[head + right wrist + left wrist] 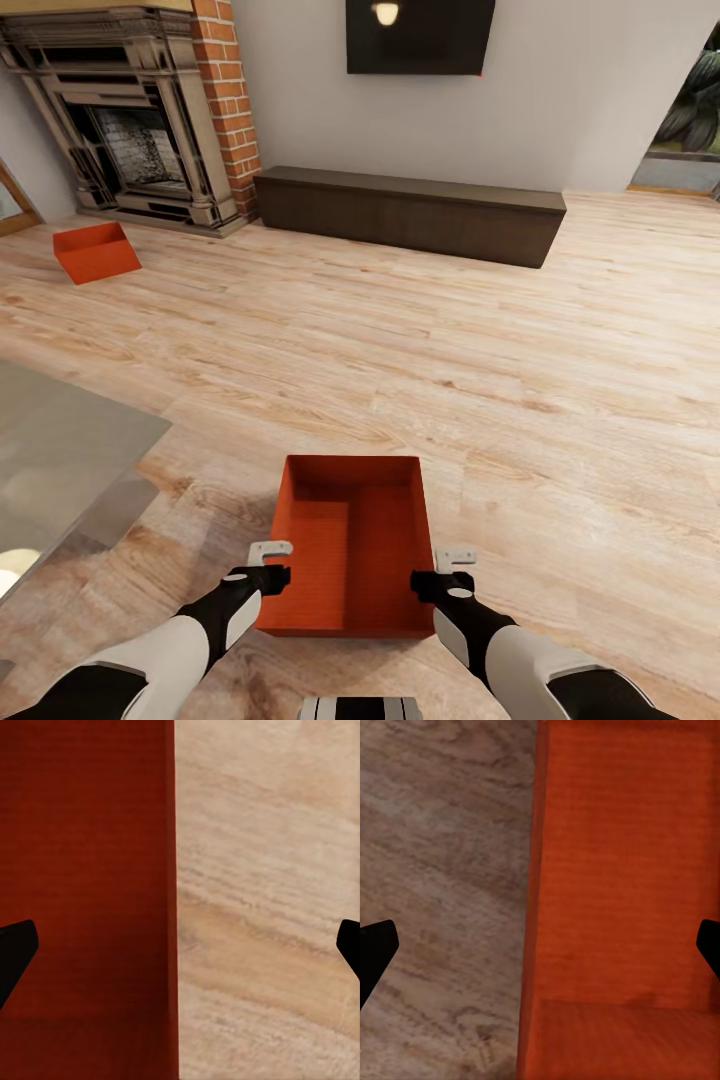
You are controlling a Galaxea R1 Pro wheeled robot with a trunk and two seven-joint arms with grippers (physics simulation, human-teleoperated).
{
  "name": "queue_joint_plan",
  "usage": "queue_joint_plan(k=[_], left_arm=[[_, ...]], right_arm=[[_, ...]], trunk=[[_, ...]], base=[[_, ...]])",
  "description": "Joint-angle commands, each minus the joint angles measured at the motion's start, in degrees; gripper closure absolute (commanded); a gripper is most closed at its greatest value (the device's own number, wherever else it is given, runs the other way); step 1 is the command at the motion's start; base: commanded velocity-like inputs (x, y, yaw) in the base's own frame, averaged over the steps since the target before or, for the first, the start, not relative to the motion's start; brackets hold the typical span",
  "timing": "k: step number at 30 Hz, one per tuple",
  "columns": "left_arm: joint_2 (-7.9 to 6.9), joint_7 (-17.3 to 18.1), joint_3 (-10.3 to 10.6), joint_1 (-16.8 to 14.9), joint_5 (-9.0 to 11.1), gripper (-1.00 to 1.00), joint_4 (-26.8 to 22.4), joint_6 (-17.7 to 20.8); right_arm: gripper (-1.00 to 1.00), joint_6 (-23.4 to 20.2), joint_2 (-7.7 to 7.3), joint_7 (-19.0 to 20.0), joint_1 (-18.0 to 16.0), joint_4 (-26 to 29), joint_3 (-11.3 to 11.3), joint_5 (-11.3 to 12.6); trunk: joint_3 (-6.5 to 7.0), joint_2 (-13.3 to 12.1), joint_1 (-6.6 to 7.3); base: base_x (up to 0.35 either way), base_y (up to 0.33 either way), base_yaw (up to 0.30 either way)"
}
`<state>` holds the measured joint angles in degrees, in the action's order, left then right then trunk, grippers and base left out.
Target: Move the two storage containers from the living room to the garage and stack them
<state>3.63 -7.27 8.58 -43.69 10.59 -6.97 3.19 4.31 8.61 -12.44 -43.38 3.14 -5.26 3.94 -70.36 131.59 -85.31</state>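
Two orange-red storage containers sit on the light wood-plank floor (pixel 420 340) of the living room; the near container (pixel 352 545) lies just ahead of the robot, open side up, its long walls running away from the camera; the far container (pixel 95 252) rests tilted near the red-brick fireplace (pixel 150 120), well apart from the first; the left end effector (pixel 270 562) stands wide, straddling the near container's left wall, one fingertip (pixel 375 952) over the floor and the other over the bin's inside; the right end effector (pixel 448 570) is likewise spread across the right wall (pixel 171 900); a long dark cabinet (pixel 410 212) stands against the back wall under a black TV (pixel 420 35).
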Motion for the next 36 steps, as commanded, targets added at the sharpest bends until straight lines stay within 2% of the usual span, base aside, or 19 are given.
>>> queue_joint_plan(k=[1,7,36], left_arm=[[-0.05,-0.3,0.5,0.0,0.6,-1.00,-0.1,0.3],[-0.11,-0.3,0.5,0.0,0.6,-1.00,-0.1,0.2],[-0.38,-0.2,0.5,0.0,0.6,-1.00,0.0,0.3]], right_arm=[[-1.00,0.2,0.01,-0.2,0.0,-0.1,-0.5,0.4],[-1.00,0.2,-0.07,-0.2,0.0,-0.1,-0.5,0.3],[-1.00,0.2,-0.18,-0.2,0.0,-0.1,-0.5,0.5]], trunk=[[-0.04,0.0,0.01],[-0.93,2.0,-1.09],[-0.93,2.0,-1.09]], base=[[0.000,0.000,0.000],[0.000,0.000,0.000],[0.000,0.000,0.000]])
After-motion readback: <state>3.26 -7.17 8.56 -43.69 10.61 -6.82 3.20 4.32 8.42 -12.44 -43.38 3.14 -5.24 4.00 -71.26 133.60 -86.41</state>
